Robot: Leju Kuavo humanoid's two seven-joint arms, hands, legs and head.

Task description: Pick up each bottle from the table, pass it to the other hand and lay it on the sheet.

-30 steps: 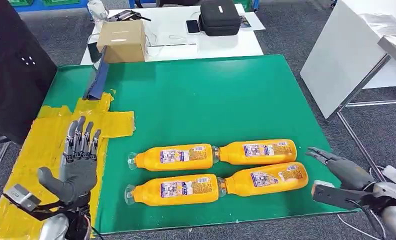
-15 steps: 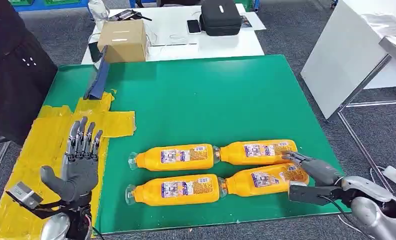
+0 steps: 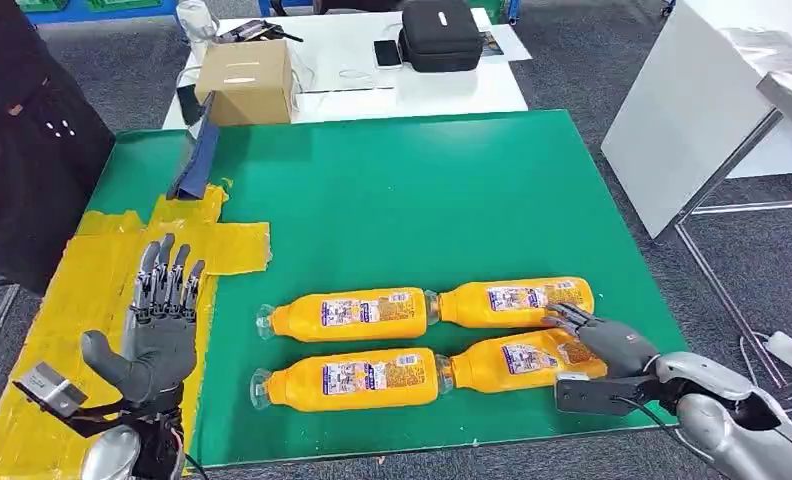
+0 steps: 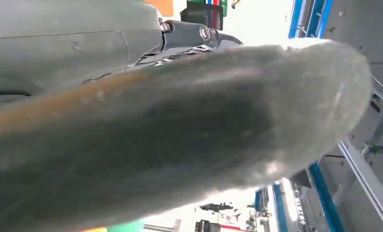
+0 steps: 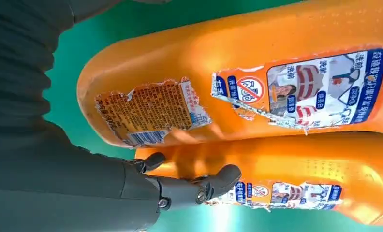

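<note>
Since the earlier frames the right hand (image 3: pixel 600 345) has travelled inward from the table's right edge and now lies over the base of the near right bottle (image 3: pixel 517 360), fingers spread across its upper side and thumb (image 3: pixel 592 394) low on the near side; whether it yet grips cannot be told. The left hand (image 3: pixel 157 325) has kept its pose: palm up, fingers straight and apart, holding nothing, above the yellow sheet (image 3: pixel 82 300). Four orange bottles lie on their sides on the green mat (image 3: pixel 412 200), in two rows of two: near left bottle (image 3: pixel 352 378), near right bottle, far left bottle (image 3: pixel 347 313), far right bottle (image 3: pixel 512 303). Each is smooth, glossy plastic with a clear cap. The right wrist view shows torn, peeling labels (image 5: pixel 151 112) with small printed characters, too fine to read, and a red prohibition symbol (image 5: pixel 250 89).
</note>
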